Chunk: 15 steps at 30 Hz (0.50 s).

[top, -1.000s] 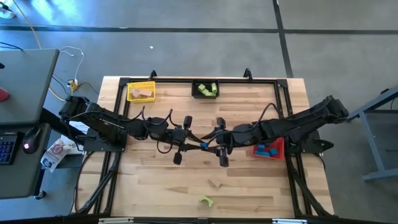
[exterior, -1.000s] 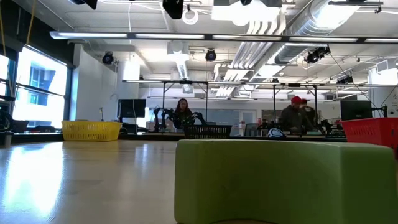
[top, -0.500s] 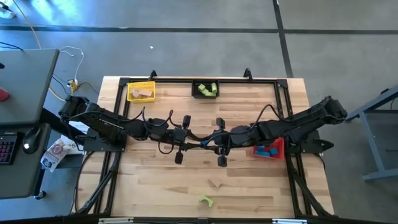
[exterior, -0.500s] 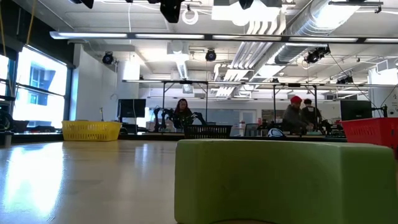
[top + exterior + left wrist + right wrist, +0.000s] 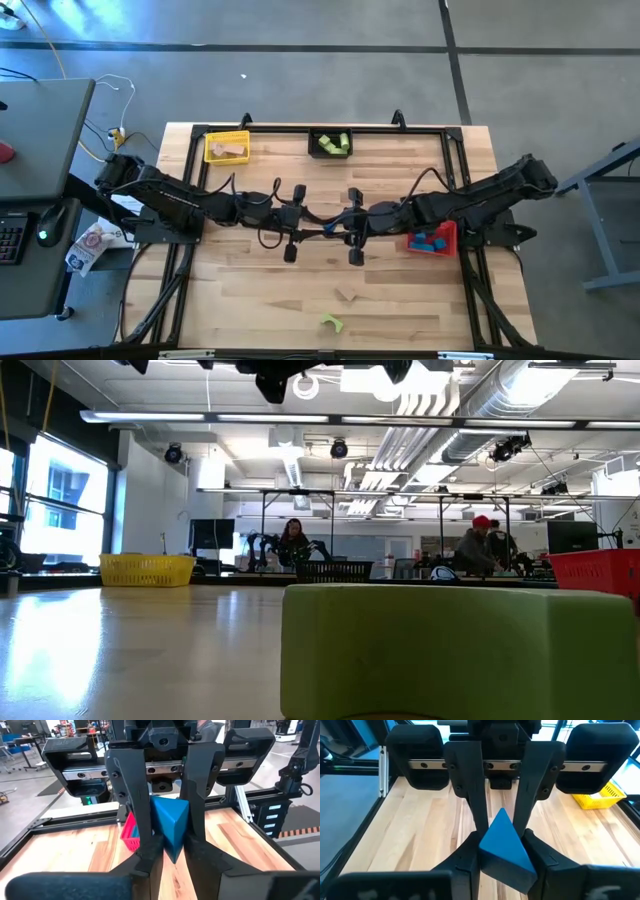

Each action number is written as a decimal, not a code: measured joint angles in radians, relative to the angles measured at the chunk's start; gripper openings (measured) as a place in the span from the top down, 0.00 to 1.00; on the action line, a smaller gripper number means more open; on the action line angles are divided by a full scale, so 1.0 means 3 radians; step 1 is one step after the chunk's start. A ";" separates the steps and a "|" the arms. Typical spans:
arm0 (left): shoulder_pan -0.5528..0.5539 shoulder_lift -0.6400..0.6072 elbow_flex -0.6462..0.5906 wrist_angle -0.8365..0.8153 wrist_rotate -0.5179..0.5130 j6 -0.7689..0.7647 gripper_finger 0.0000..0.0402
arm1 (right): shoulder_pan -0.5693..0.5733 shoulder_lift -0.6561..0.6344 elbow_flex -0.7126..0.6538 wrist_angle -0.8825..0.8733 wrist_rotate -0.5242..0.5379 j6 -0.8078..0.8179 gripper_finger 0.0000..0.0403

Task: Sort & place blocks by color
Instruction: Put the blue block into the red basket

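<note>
A blue triangular block (image 5: 329,233) hangs above the table's middle, between my two grippers, which face each other. My right gripper (image 5: 502,856) comes from the right and is shut on the block's (image 5: 502,840) wide end. My left gripper (image 5: 173,852) comes from the left. Its fingers stand a little apart on either side of the block's (image 5: 170,820) narrow corner. A light green block (image 5: 331,322) and a tan block (image 5: 346,295) lie flat near the table's near edge. The green one fills the low view (image 5: 450,650). My right gripper pinches the blue block's wide end (image 5: 487,851) between its two fingers, one on each side. The fingers come about level from the table's right. The block is lifted clear of the table, its pointed corner toward my left gripper. My left gripper has the block's narrow corner (image 5: 173,856) between its fingertips, coming about level from the table's left. I cannot tell whether its fingers touch the block.
A yellow bin (image 5: 227,147) with tan blocks and a black bin (image 5: 330,143) with green blocks stand at the far edge. A red bin (image 5: 432,240) with blue blocks sits under my right arm. People stand far off in the room behind the table.
My left gripper has turned a little on the spot and faces my right gripper more squarely. Both stay above the table's middle with the blue block between them.
</note>
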 joint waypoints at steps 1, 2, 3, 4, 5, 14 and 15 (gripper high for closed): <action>0.0002 0.0000 0.0000 -0.0009 -0.0002 -0.0001 0.78 | 0.0000 0.0000 0.0000 -0.0015 0.0004 0.0008 0.80; 0.0002 0.0000 0.0000 -0.0014 -0.0006 -0.0002 0.78 | -0.0001 0.0000 0.0000 -0.0032 0.0020 0.0024 0.80; 0.0003 0.0000 0.0000 -0.0019 -0.0011 -0.0009 0.78 | 0.0000 0.0000 0.0001 -0.0051 0.0039 0.0037 0.80; 0.0004 0.0001 0.0000 -0.0024 -0.0012 -0.0013 0.78 | 0.0000 0.0000 0.0002 -0.0072 0.0056 0.0057 0.80; 0.0005 0.0001 0.0000 -0.0030 -0.0015 -0.0013 0.78 | 0.0000 0.0000 0.0003 -0.0090 0.0067 0.0079 0.80; 0.0006 0.0001 0.0001 -0.0095 -0.0062 -0.0016 0.77 | 0.0000 0.0000 0.0005 -0.0138 0.0085 0.0193 0.80; 0.0006 0.0001 0.0001 -0.0098 -0.0062 -0.0018 0.77 | 0.0000 0.0000 0.0005 -0.0144 0.0083 0.0233 0.80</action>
